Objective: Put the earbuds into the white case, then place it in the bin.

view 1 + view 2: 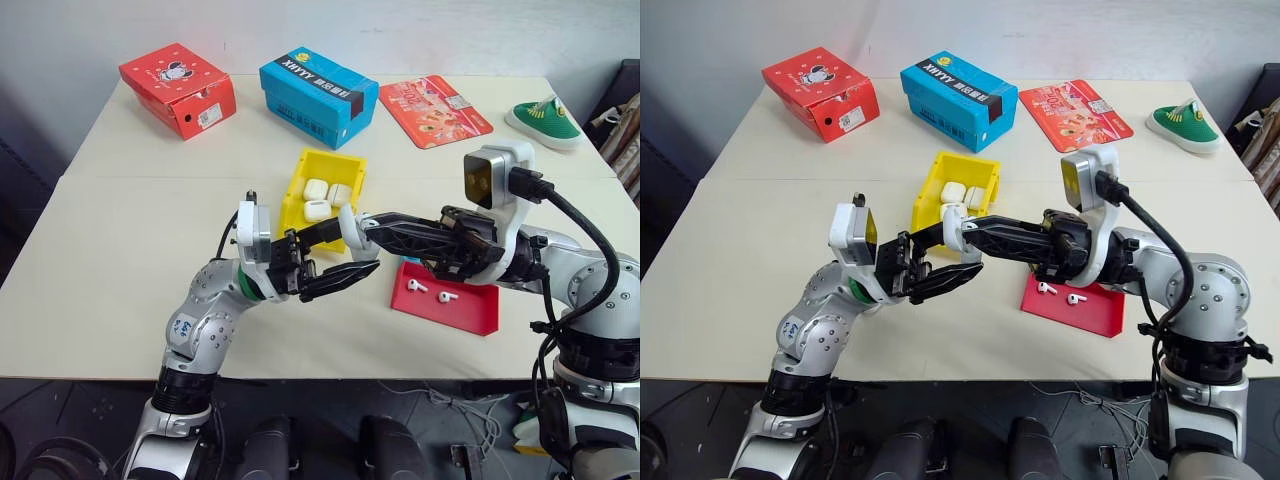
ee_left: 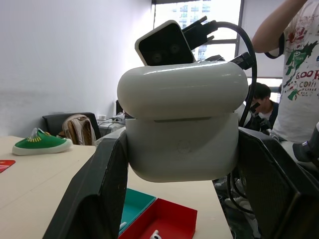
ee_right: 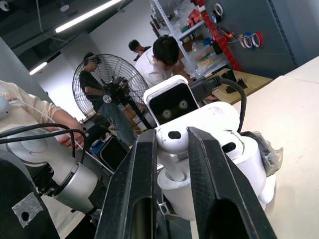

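Observation:
My left gripper (image 1: 358,247) is shut on the white case (image 2: 182,149), held above the table in front of the yellow bin (image 1: 318,158). The case's lid (image 2: 182,89) stands open. My right gripper (image 3: 172,137) reaches in from the right, shut on one earbud (image 3: 172,144), with its tips right at the case (image 1: 349,221). Two more earbuds (image 1: 417,286) lie in the red tray (image 1: 470,312) below my right arm. Three white cases (image 1: 316,189) lie in the bin.
At the back of the table are a red box (image 1: 180,88), a blue box (image 1: 318,95), a flat red packet (image 1: 435,108) and a green shoe (image 1: 545,120). A teal tray (image 2: 139,201) sits beside the red tray. People stand beyond the table.

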